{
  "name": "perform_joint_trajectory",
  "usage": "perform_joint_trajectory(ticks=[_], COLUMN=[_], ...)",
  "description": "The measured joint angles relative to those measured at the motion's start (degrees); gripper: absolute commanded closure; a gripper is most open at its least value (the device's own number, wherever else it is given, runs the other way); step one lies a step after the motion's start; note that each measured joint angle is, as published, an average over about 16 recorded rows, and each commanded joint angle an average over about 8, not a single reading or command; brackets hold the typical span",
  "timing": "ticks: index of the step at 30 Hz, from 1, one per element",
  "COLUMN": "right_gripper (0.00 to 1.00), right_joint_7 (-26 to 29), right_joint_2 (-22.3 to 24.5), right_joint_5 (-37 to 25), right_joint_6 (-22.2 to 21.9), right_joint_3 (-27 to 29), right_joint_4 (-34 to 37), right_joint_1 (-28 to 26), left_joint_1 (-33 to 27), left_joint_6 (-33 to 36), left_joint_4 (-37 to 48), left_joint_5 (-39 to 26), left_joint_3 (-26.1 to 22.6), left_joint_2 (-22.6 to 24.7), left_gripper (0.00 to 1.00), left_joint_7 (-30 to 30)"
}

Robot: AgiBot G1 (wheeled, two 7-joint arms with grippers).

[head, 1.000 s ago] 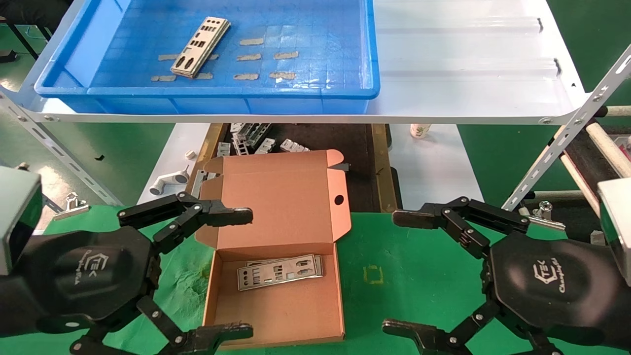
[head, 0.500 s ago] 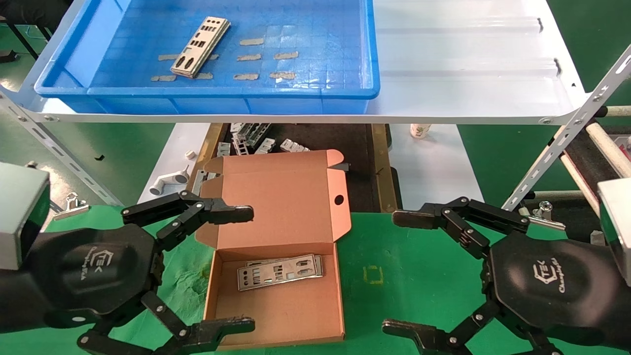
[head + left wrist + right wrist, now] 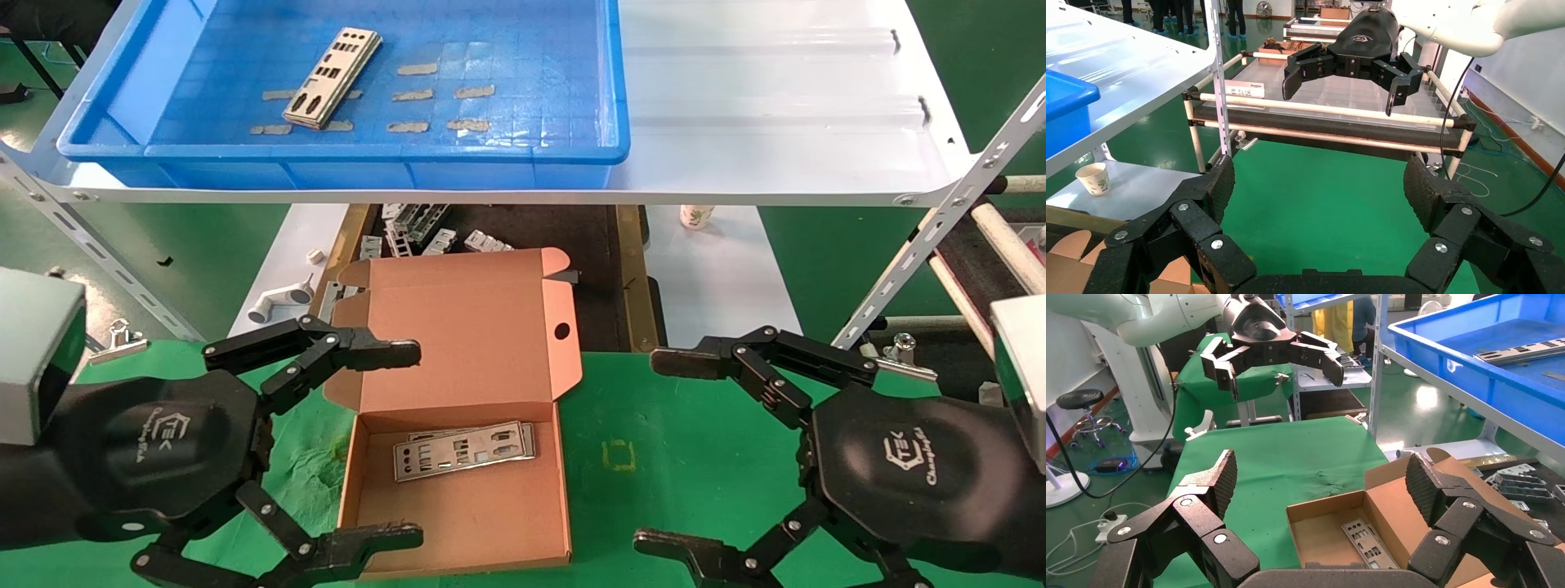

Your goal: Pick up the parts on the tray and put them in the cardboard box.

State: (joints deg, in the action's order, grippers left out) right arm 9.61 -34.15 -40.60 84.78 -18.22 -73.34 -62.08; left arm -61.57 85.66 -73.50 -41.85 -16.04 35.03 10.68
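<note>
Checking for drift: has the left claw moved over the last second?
Yes. The left claw has shifted slightly right, toward the box; its near fingertip now overlaps the box's front left corner. It is open and empty.

My inventory — parts [image 3: 464, 451]: shiny punched metal; tray [image 3: 204, 155]: glossy blue plastic; cardboard box [image 3: 458, 514]: matt corrugated paper.

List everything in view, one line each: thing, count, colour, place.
tray: one, blue, on the white shelf.
plates in tray: small stack, silver, left part of the floor.
cardboard box: one, brown, lid open, on the green cloth.
plates in box: at least two, silver, far end.
pipe fitting: one, white, left of the box lid.
paper cup: one, white, under the shelf.
left gripper: black, open, astride the box.
right gripper: black, open, above the cloth.
</note>
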Motion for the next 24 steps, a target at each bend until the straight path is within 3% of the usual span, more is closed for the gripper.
perform_joint_trajectory(ticks=[24], right_gripper=[0.00], right_joint_7=[0.00], right_joint_2=[0.00], right_joint_5=[0.00], right_joint_6=[0.00], right_joint_3=[0.00], right_joint_4=[0.00], right_joint_1=[0.00], left_joint_1=[-0.08], left_joint_6=[0.04], left_joint_4=[0.15], left_joint_5=[-0.05], left_joint_3=[-0.10], left_joint_2=[0.07], left_gripper=[0.00], left_joint_7=[-0.07])
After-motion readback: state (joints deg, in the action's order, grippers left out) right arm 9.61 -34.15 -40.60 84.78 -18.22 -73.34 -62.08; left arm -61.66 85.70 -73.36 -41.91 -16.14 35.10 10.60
